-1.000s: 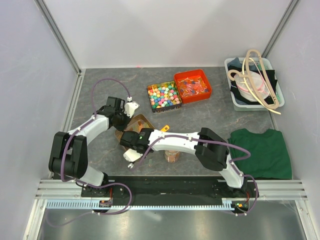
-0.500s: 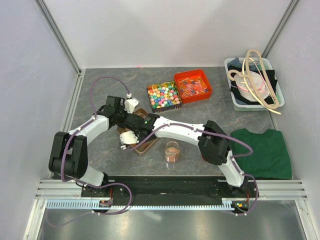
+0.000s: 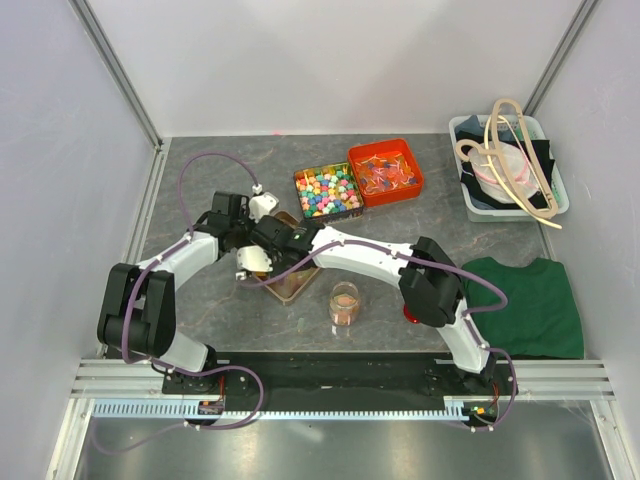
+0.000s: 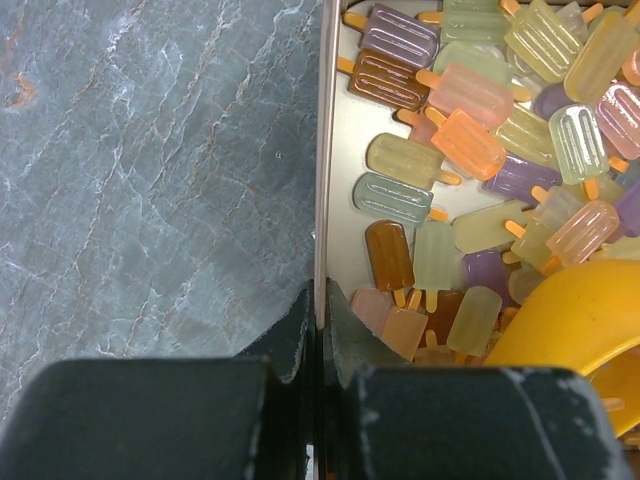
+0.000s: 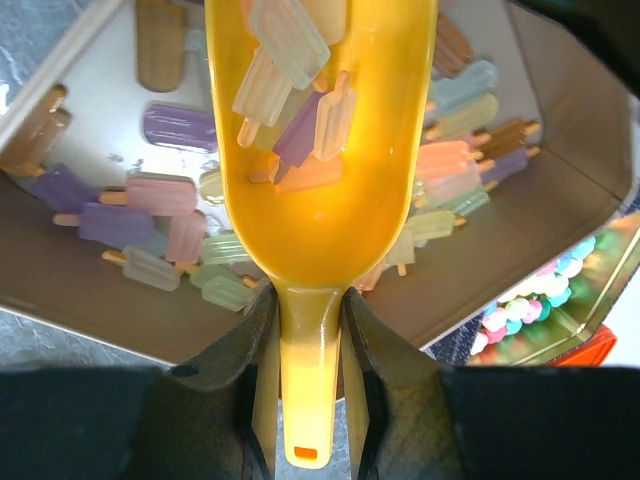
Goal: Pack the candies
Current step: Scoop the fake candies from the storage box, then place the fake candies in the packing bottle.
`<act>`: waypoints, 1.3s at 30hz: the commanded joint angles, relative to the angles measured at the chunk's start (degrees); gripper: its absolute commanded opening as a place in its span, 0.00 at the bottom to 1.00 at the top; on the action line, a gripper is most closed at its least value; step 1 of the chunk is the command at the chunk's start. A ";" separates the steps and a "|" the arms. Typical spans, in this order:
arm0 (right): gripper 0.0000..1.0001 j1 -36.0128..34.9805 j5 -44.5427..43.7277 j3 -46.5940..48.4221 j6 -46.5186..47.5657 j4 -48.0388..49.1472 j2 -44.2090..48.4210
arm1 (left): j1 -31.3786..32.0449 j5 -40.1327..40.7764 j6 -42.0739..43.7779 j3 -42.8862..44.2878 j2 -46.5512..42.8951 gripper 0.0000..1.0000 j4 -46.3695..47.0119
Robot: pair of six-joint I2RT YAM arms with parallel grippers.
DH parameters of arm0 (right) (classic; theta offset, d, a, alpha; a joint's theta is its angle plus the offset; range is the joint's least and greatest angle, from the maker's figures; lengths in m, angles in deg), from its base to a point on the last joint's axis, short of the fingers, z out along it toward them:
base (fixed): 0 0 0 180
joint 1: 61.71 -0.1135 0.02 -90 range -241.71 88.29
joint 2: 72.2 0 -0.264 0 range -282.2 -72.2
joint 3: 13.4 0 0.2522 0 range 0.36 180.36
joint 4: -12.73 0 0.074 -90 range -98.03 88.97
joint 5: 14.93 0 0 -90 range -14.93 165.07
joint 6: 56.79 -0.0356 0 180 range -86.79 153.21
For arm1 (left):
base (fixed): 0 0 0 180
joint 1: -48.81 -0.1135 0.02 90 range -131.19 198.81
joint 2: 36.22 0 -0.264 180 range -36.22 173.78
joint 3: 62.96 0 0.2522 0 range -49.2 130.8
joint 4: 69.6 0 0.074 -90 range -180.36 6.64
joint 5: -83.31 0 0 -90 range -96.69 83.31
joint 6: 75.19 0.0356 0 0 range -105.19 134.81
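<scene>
Half done at most, going by jar [image 3: 344, 303] just near-right of tin [image 5: 560, 130], seemingly part filled. Pinched tin's thin wall with left gripper [image 4: 318, 325], jaws narrow, clamped flat on the metal. Gripped scoop [image 5: 320, 170] by its handle with right gripper [image 5: 305, 300], jaws part closed around it. Carried a few candies [image 4: 470, 145] in the scoop bowl, over the tin; left most of them loose in the tin below. Risks, as judged:
- Could tip scoop on the way to jar and spill candies onto table, load sitting shallow and toward the lip.
- Could miss the narrow jar mouth.
- Could drag or tilt tin if left pinch slipped off the wall.
- Could clip left gripper, both arms working close over tin.
</scene>
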 commanded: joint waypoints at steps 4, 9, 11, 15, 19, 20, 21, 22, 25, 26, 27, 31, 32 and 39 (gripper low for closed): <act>0.00 3.81 2.54 0.10 -0.14 1.18 7.44 | 0.21 -3.04 -2.17 0.72 -0.79 0.02 4.70; 0.00 5.92 4.04 -2.18 1.97 -1.19 10.34 | 0.21 -1.90 -1.90 0.55 -0.52 0.02 4.70; 0.00 6.54 5.35 -3.58 2.76 -1.72 12.01 | 0.21 -1.28 -1.81 0.46 -0.35 0.02 4.79; 0.00 8.47 7.20 -6.22 3.64 -2.42 15.09 | 0.21 0.12 -1.64 0.55 0.62 0.02 4.88; 0.00 10.32 7.91 -9.12 4.61 -3.65 19.47 | 0.03 0.83 -1.46 0.72 1.32 0.02 4.70; 0.00 10.84 8.08 -10.52 5.13 -4.18 20.45 | 0.03 1.09 -1.46 0.72 1.50 0.02 4.53; 0.00 10.93 7.30 -11.23 5.40 -4.44 21.41 | -0.05 1.01 -1.38 0.90 1.58 0.02 4.52; 0.00 11.20 7.03 -11.85 5.75 -4.97 23.25 | -0.32 0.92 -1.55 0.99 1.67 0.02 4.35; 0.00 11.37 6.24 -13.69 7.07 -8.22 27.29 | -1.11 0.57 -1.81 1.42 2.37 0.02 3.65; 0.00 11.46 5.80 -14.74 7.33 -9.71 28.36 | -1.46 0.05 -1.99 1.60 2.55 0.02 3.38; 0.00 11.46 5.19 -15.19 7.86 -10.50 29.41 | -1.72 -0.31 -2.25 1.86 2.99 0.02 3.03; 0.00 11.46 3.60 -17.21 8.83 -15.16 35.55 | -3.30 -1.45 -2.52 2.48 3.34 0.02 2.24; 0.00 11.55 3.51 -18.08 8.83 -16.74 36.62 | -3.66 -2.24 -2.52 2.48 3.43 0.02 2.07; 0.00 11.46 0.70 -22.40 10.50 -22.81 44.97 | -6.47 -5.40 -0.32 4.32 3.43 0.02 -1.44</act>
